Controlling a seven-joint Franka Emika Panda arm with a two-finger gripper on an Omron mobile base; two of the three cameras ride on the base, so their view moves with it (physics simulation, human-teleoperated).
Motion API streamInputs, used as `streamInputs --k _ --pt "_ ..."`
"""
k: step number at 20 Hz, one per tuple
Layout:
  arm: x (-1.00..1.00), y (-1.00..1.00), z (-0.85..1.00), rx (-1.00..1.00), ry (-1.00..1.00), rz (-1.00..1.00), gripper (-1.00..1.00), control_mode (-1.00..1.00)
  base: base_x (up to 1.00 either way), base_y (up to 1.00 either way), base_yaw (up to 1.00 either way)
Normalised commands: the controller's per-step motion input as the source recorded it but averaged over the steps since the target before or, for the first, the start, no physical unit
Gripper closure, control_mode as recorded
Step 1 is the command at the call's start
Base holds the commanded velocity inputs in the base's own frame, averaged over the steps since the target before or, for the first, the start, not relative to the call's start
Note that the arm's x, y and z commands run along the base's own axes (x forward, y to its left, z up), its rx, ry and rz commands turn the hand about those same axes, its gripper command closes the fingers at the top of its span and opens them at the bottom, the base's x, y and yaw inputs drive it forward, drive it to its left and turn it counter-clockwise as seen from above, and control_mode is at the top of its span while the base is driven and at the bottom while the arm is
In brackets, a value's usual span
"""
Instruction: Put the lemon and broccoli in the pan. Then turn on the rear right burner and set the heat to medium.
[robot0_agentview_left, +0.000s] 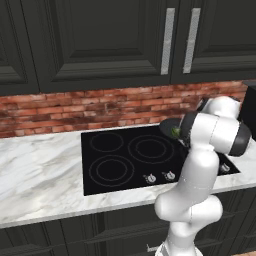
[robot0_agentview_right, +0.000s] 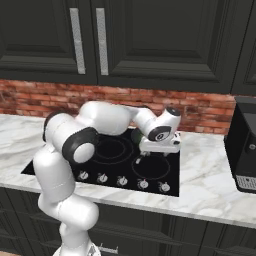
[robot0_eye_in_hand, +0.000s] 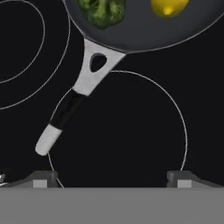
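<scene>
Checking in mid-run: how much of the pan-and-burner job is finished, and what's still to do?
Done: the broccoli and the lemon both lie inside the pan on the cooktop. In hand: nothing; the hand hovers open and empty above the front burner ring, near the pan's handle. Left: the knobs along the cooktop's front edge are untouched by the hand, so turning on the rear right burner and setting it to medium remains.

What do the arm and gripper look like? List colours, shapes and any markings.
The glossy white arm is built of rounded, tube-like segments joined by dark grey-black joint bands and round dark end caps. The gripper has a flat white body and two small dark grey, blocky fingertips. I can make out no cables or markings.
</scene>
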Motion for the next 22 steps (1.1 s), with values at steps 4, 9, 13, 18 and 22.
streamInputs --k 4,9,13,18,22 --pt "-0.66 0.01 0.08 0.00 0.03 0.00 -1.00 -1.00 0.00 0.00 0.00" --pt "-0.42 0.07 0.03 0.00 0.16 0.00 -1.00 -1.00 0.00 0.00 0.00" --pt "-0.23 0.19 0.00 -0.01 0.24 0.00 -1.00 -1.00 0.00 0.00 0.00" --pt "-0.16 0.18 -0.02 0.00 0.13 0.00 -1.00 -1.00 0.00 0.00 0.00" --pt "0.00 0.03 -0.19 0.00 0.00 -0.02 -1.00 -1.00 0.00 0.00 0.00"
